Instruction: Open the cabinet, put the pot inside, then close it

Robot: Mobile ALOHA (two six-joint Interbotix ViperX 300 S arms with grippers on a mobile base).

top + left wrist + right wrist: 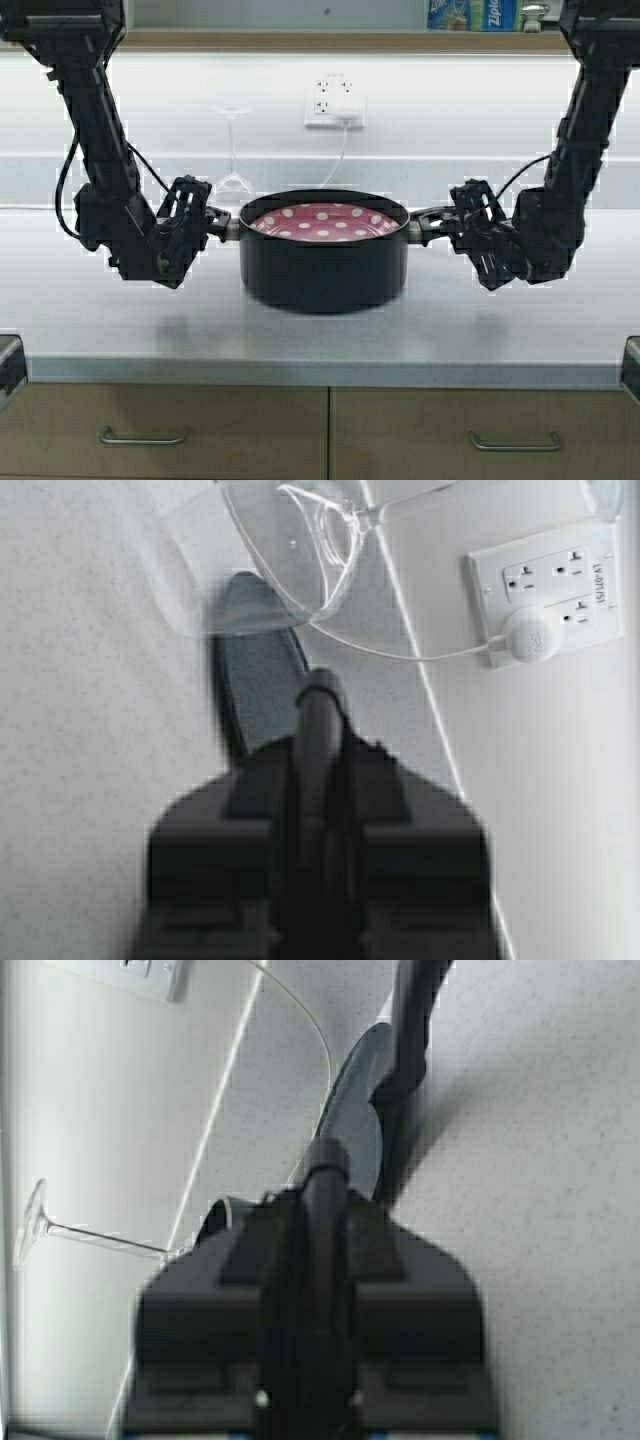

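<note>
The black pot (325,265) with a pink-red, white-dotted inside is over the middle of the white counter (320,340), with a shadow under it. I cannot tell whether it touches the counter. My left gripper (222,226) is shut on the pot's left side handle (320,695). My right gripper (425,226) is shut on its right side handle (325,1155). Both wrist views show a grey rounded shape beyond the jaws. Of the cabinet, only the wooden shelf edge (330,40) shows at the top. Its doors are out of view.
A clear wine glass (233,150) stands behind the pot's left side, against the back wall. A white outlet with a plugged-in cord (335,105) is on the wall. Blue boxes (470,14) sit on the shelf. Base drawers with bar handles (142,437) lie below the counter edge.
</note>
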